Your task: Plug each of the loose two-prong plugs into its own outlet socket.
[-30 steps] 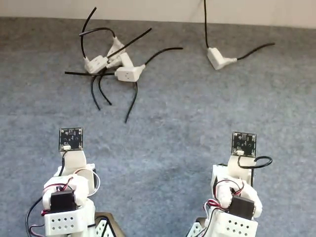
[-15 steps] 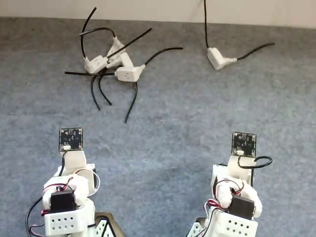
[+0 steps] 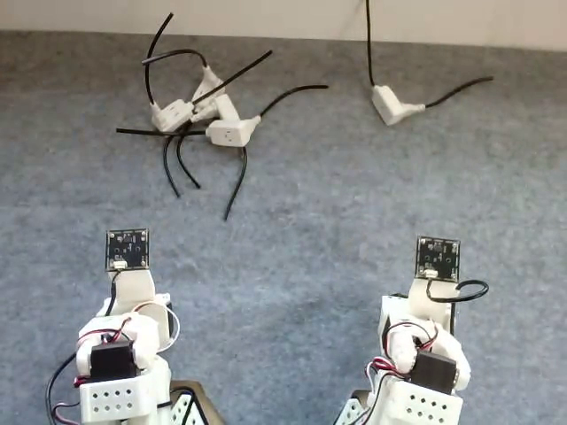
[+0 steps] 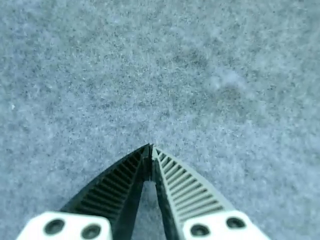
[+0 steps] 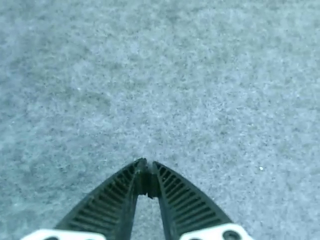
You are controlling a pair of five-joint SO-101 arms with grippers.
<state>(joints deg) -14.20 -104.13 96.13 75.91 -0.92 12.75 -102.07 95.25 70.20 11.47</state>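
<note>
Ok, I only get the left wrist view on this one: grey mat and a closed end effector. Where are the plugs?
Observer: A tangle of white plugs and sockets with black cords lies at the far edge of the mat, on the left of the high view.
Operator: Any others?
Observer: One more white connector lies apart from the tangle, at the far right.
Operator: And the right end effector?
Observer: The right end effector is shut on nothing, over bare mat.

Bright even light, v. soft shadows
</note>
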